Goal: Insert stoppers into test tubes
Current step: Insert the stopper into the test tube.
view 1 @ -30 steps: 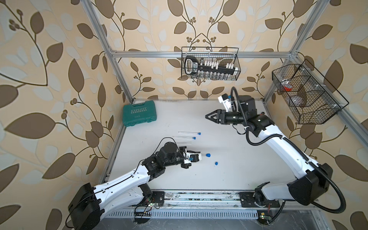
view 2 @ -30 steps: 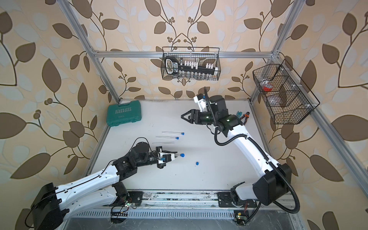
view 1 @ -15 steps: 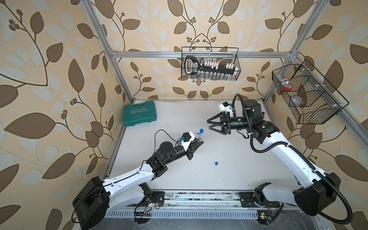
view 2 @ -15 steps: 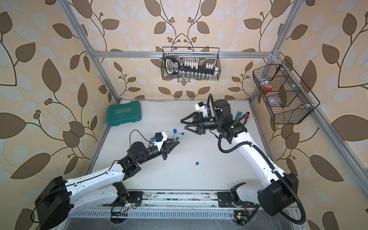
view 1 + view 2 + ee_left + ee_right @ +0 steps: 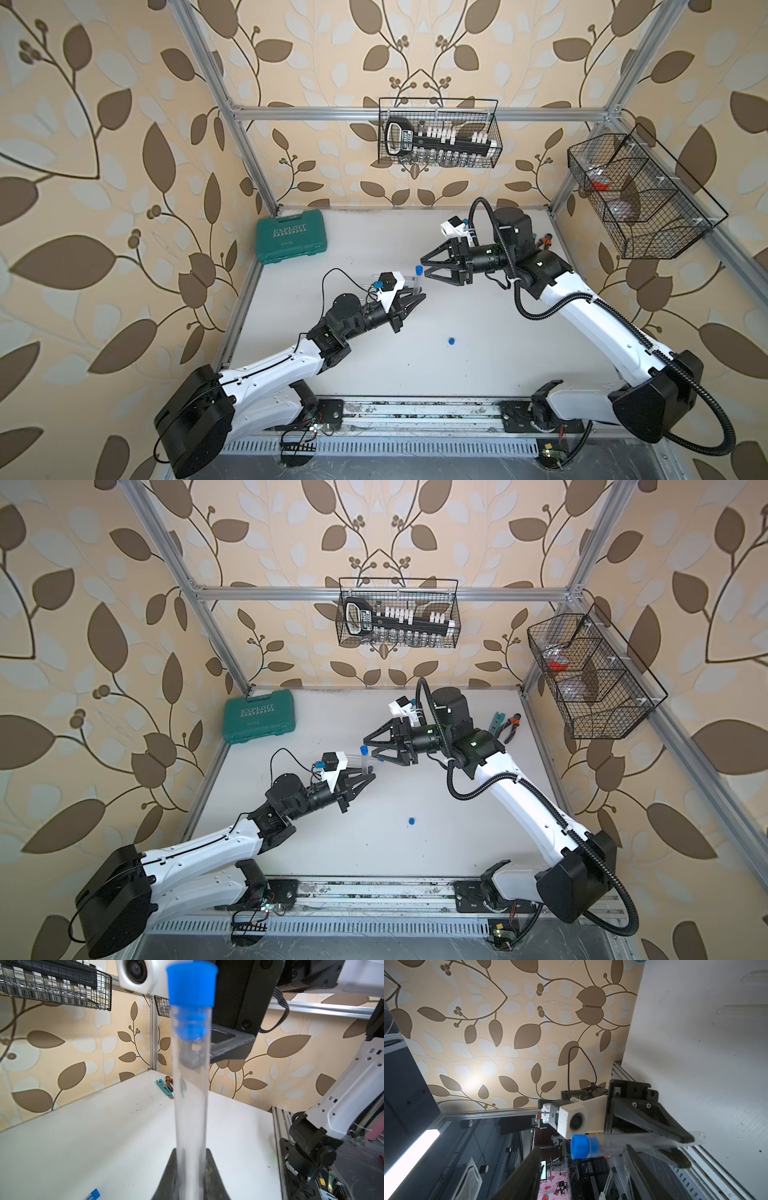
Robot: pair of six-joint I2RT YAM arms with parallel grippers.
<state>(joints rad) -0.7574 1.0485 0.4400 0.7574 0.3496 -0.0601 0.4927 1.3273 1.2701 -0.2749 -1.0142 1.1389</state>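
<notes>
Your left pincer (image 5: pixel 419 297) is clamping the lower end of a test tube (image 5: pixel 417 284), and you are holding it upright above the middle of the table (image 5: pixel 498 353). In the left wrist view the two black fingers (image 5: pixel 170 1169) are pressing in on either side of the clear wall.

A blue stopper (image 5: pixel 419 271) is sitting in the tube's mouth. Its narrow part is showing through the wall just below the rim, and its wider cap (image 5: pixel 191 982) is sticking out above.

Your right pincer (image 5: pixel 424 267) is reaching in level from the far side with its jaws standing apart. In the right wrist view the capped end (image 5: pixel 583 1147) is lying between them. I cannot tell whether either finger is touching it.

A loose stopper (image 5: pixel 451 340) is lying on the table towards the front rail, well apart from both pincers. Three more tubes (image 5: pixel 741 1008) are lying flat on the table beyond the held one. In both top views your left wrist camera is hiding most of them.

A green case (image 5: pixel 291 241) is resting in the back corner on your left. Pliers (image 5: pixel 509 727) are lying near the back edge on your right, and a wire basket (image 5: pixel 438 133) is hanging on the rear wall.
</notes>
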